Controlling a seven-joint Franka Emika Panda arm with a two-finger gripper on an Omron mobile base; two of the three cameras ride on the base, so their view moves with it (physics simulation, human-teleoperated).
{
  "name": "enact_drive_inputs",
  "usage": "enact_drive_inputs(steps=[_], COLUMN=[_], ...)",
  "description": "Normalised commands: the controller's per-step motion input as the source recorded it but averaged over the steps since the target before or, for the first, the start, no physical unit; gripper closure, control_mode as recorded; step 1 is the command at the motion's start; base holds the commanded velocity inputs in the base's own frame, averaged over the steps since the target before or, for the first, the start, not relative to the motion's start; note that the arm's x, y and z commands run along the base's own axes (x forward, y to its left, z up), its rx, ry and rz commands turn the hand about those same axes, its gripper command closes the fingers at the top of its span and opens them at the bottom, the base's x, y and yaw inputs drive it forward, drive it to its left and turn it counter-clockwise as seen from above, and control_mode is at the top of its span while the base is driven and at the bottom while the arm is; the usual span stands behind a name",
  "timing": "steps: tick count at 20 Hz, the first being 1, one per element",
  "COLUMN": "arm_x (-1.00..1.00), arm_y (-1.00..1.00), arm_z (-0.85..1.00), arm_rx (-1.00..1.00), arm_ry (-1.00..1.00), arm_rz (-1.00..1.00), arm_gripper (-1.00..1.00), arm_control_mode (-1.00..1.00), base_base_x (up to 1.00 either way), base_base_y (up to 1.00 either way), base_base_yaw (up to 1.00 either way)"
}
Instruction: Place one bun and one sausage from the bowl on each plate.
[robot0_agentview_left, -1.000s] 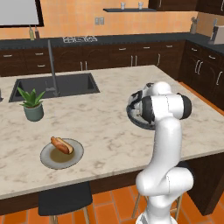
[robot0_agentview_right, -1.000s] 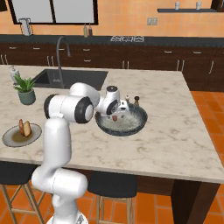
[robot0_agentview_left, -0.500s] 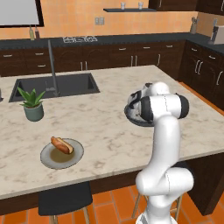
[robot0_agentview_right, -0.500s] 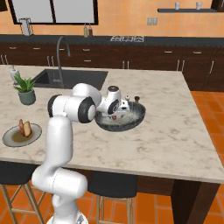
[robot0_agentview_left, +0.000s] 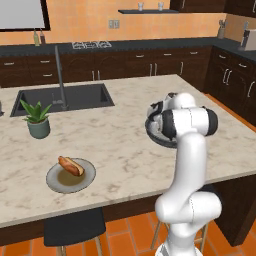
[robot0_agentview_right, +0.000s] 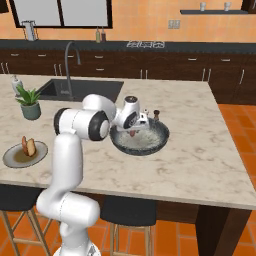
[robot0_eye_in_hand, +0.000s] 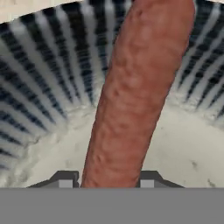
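Presently: sausage (robot0_eye_in_hand: 135, 92), reddish-brown, mottled cylinder, clamped between jaws inside bowl (robot0_agentview_right: 150, 142), round, dark, ribbed wall, speckled pale floor. Olive plate (robot0_agentview_left: 57, 181), flat, round, on marble tabletop at 9 o'clock of bowl.

Both base views look forward and down from behind the arm, sharing the pale marble bench (robot0_agentview_left: 115, 140). Hand view sits very close above the striped dark blue-grey bowl (robot0_eye_in_hand: 39, 78).

Pincer (robot0_eye_in_hand: 106, 180) now closed around sausage (robot0_eye_in_hand: 138, 92).
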Motion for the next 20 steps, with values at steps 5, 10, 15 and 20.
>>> enact_drive_inputs(steps=[5, 10, 15, 20], arm_x=[-1.0, -1.0, -0.95, -0.76], arm_y=[-0.01, 0.08, 0.9, 1.0], arm_z=[1.0, 1.0, 1.0, 0.65], arm_rx=[0.05, 0.01, 0.0, -0.04], arm_ry=[-0.07, 0.01, 0.03, 0.09], arm_rz=[0.0, 0.01, 0.21, 0.26], arm_gripper=[1.0, 1.0, 1.0, 1.0], arm_control_mode=[-1.0, -1.0, -1.0, -1.0], base_base_x=[0.0, 0.0, 0.0, 0.0], base_base_y=[0.0, 0.0, 0.0, 0.0], base_base_yaw=[0.0, 0.0, 0.0, 0.0])
